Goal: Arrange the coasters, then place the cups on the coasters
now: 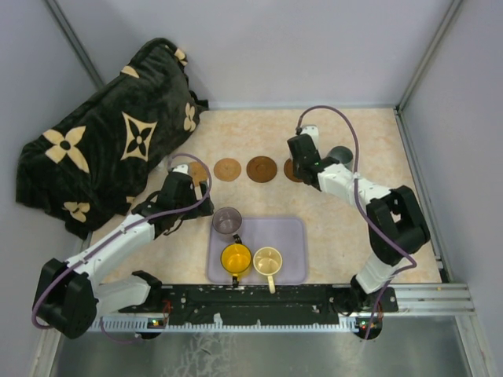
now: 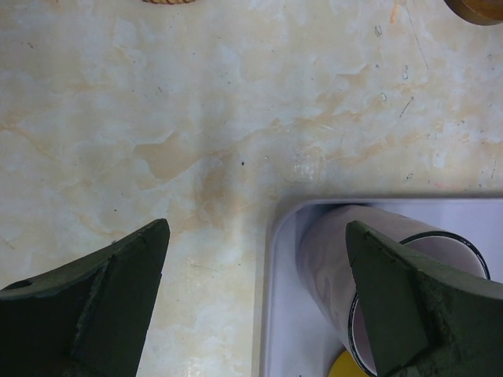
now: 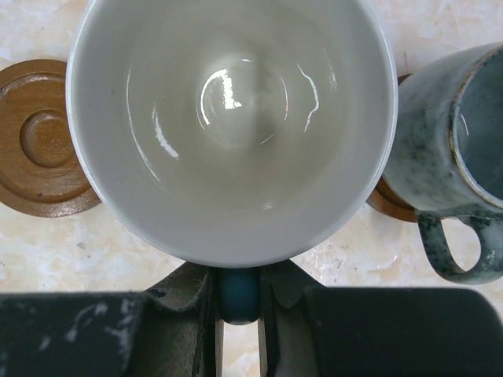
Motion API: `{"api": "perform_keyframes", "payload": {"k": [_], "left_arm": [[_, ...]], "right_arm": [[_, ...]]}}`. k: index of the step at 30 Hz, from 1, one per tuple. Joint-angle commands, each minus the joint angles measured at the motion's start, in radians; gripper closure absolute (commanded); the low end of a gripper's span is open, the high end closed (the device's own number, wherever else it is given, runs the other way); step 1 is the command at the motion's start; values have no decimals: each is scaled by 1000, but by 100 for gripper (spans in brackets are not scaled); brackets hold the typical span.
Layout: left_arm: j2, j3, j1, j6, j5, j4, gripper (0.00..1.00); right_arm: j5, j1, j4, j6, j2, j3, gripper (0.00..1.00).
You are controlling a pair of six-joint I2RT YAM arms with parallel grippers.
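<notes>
My right gripper (image 3: pixel 238 302) is shut on the blue handle of the white cup (image 3: pixel 232 118), which fills the right wrist view. A dark brown coaster (image 3: pixel 43 145) lies to its left. To its right the grey-green cup (image 3: pixel 448 149) stands on another coaster (image 3: pixel 387 206). What lies under the white cup is hidden. My left gripper (image 2: pixel 257 229) hangs open over the tray's corner, with the purple cup (image 2: pixel 338 259) by its right finger. From above, the purple cup (image 1: pixel 226 221), yellow cup (image 1: pixel 236 257) and cream cup (image 1: pixel 267 260) stand on the tray. Four coasters (image 1: pixel 227 169) (image 1: pixel 262 169) lie in a row.
The lavender tray (image 1: pixel 292 236) sits at the near middle. A dark patterned blanket (image 1: pixel 110 141) is heaped at the back left. Metal frame posts and grey walls border the table. A tan coaster edge (image 2: pixel 169 1) and a brown one (image 2: pixel 475 9) show ahead of the left gripper.
</notes>
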State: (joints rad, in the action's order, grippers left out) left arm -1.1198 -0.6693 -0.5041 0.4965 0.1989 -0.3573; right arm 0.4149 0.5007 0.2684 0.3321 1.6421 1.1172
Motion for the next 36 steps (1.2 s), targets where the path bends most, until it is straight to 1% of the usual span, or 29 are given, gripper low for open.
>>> {"api": "perform_keyframes", "payload": {"k": [1, 7, 9, 18, 27, 36], "left_arm": [[8, -22, -3, -1, 2, 33, 1], [25, -16, -3, -2, 8, 31, 1], [27, -15, -3, -3, 11, 29, 1], [23, -15, -3, -1, 8, 31, 1], [15, -16, -2, -4, 6, 28, 1], [13, -16, -2, -3, 7, 28, 1]], "right_arm": [[-5, -7, -115, -14, -3, 77, 100], [-22, -8, -76, 10, 2, 91, 100], [-25, -8, -55, 17, 39, 101, 100], [-19, -9, 11, 35, 51, 135, 100], [-23, -19, 51, 57, 54, 145, 100], [-35, -25, 52, 58, 45, 142, 100]]}}
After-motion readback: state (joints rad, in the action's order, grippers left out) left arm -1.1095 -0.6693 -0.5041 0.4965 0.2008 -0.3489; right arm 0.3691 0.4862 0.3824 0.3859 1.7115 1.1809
